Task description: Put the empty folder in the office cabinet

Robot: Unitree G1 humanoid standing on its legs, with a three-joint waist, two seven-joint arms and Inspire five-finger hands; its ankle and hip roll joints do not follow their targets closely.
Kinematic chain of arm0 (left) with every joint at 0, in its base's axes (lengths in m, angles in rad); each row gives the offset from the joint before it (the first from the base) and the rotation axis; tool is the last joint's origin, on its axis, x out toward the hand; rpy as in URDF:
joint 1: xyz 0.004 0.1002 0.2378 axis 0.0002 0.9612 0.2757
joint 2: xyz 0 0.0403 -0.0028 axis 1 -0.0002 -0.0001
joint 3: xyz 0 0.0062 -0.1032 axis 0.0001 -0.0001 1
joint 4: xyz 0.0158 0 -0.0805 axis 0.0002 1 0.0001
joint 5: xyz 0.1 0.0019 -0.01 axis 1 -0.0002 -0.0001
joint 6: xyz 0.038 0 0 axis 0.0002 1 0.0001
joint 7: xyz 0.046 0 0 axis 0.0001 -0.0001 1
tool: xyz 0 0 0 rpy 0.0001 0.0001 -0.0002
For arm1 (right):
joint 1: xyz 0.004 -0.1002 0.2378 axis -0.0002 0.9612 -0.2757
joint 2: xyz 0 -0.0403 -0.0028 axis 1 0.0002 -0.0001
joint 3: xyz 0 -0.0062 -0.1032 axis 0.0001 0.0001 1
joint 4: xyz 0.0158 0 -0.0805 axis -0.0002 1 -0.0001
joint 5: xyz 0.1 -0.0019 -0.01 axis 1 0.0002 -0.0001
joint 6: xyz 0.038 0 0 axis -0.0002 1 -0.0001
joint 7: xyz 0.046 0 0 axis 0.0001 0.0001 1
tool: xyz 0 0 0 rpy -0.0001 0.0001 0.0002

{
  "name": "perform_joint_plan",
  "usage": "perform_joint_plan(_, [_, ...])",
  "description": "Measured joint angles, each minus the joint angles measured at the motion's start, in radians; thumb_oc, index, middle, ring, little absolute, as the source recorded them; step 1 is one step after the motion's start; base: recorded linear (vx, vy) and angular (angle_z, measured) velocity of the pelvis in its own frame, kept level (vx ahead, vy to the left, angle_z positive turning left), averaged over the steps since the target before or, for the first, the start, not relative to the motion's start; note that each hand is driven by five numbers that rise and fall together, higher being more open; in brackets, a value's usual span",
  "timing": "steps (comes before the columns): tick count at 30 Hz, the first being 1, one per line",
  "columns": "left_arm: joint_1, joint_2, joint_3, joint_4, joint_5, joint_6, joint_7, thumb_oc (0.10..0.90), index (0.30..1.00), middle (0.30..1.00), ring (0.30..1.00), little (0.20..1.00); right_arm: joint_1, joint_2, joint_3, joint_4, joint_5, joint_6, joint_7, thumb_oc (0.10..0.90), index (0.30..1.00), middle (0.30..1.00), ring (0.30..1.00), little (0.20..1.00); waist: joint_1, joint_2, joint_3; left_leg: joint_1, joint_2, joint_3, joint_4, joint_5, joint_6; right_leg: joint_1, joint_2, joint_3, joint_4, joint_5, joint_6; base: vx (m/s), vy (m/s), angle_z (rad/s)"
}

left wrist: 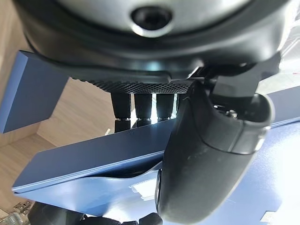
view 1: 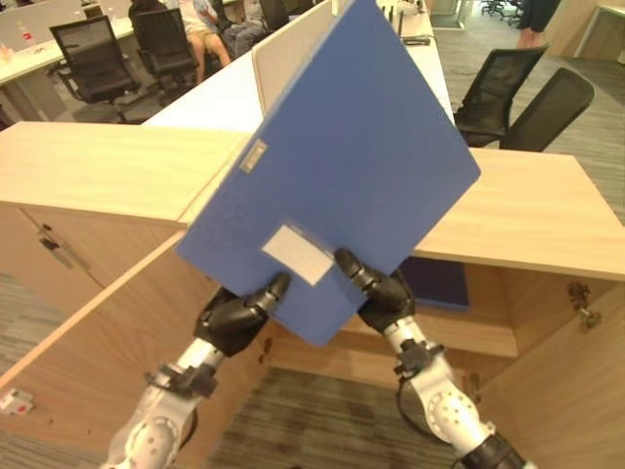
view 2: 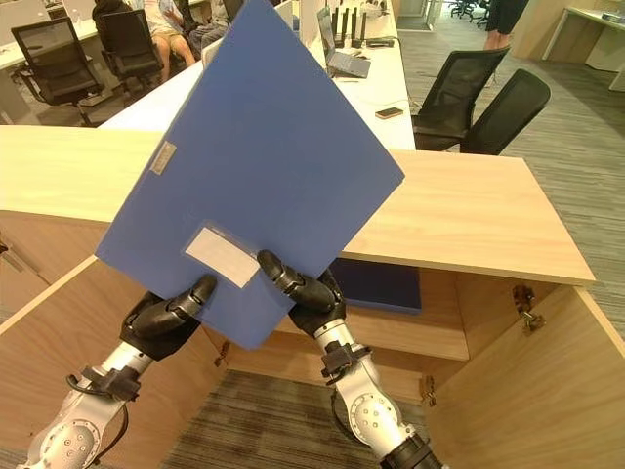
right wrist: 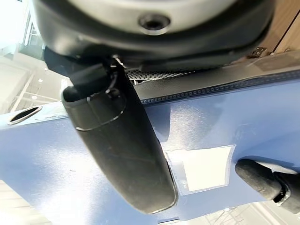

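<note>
The blue folder (view 2: 254, 156) is held tilted above the open cabinet (view 2: 410, 322), the left hand clamping its lower edge between thumb and fingers and the open right hand bracing it, presumably to steady the broad cover for insertion.

Head pair from above, wrist pair from very close.
The same flat blue folder (view 2: 254, 166) before the open light-wood cabinet (view 2: 469, 220) is viewed downward by both eyes; its face is met at close range by each wrist camera.

Left hand (view 1: 234, 318) and right hand (view 1: 386, 293) are raised side by side, thumbs pressed forward, the left fingers curled in a clamping grip, the right fingers spread open.
</note>
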Motion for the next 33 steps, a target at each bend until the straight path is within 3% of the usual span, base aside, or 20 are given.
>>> perform_joint_plan(12, [0.013,0.021,0.034,0.007,0.048,0.002,-0.010,0.400,0.300,0.300,0.300,0.300,-0.016,0.003,-0.021,0.000,0.028,-0.011,0.000,0.800,0.900,0.900,0.900,0.900,0.000,0.009,0.001,-0.001,0.001,0.007,0.000,0.000,0.000,-0.007,0.000,0.009,0.000,0.003,0.000,0.00,0.001,-0.02])
perform_joint_plan(30, [0.023,0.247,0.091,0.020,0.119,0.019,-0.071,0.400,0.300,0.300,0.300,0.300,-0.016,-0.036,-0.022,0.000,0.026,0.003,0.000,0.800,0.900,0.900,0.900,0.900,0.016,0.011,0.001,-0.001,0.002,0.006,0.000,0.000,0.000,-0.007,-0.001,0.008,0.000,0.003,0.000,0.00,0.000,0.00])
perform_joint_plan(31, [0.023,0.247,0.091,0.020,0.121,0.019,-0.071,0.400,0.300,0.300,0.300,0.300,-0.016,-0.036,-0.021,0.000,0.026,0.003,0.000,0.544,0.516,0.516,0.516,0.516,0.018,0.011,0.001,-0.001,0.002,0.006,0.000,0.000,0.000,-0.007,-0.001,0.008,0.000,0.003,0.000,0.00,0.000,0.00])
perform_joint_plan(32, [0.023,0.247,0.091,0.020,0.121,0.019,-0.071,0.400,0.300,0.300,0.300,0.300,-0.016,-0.036,-0.021,0.000,0.026,0.004,0.000,0.400,0.300,0.300,0.300,0.300,0.019,0.011,0.001,-0.001,0.002,0.006,0.000,0.000,0.000,-0.007,-0.001,0.008,0.000,0.003,0.000,0.00,0.000,0.00])
perform_joint_plan(33, [0.023,0.247,0.091,0.020,0.121,0.019,-0.071,0.400,0.300,0.300,0.300,0.300,-0.016,-0.036,-0.021,0.000,0.026,0.004,0.000,0.400,0.300,0.300,0.300,0.300,0.019,0.011,0.001,-0.001,0.002,0.006,0.000,0.000,0.000,-0.007,-0.001,0.008,0.000,0.003,0.000,0.00,0.000,0.00])
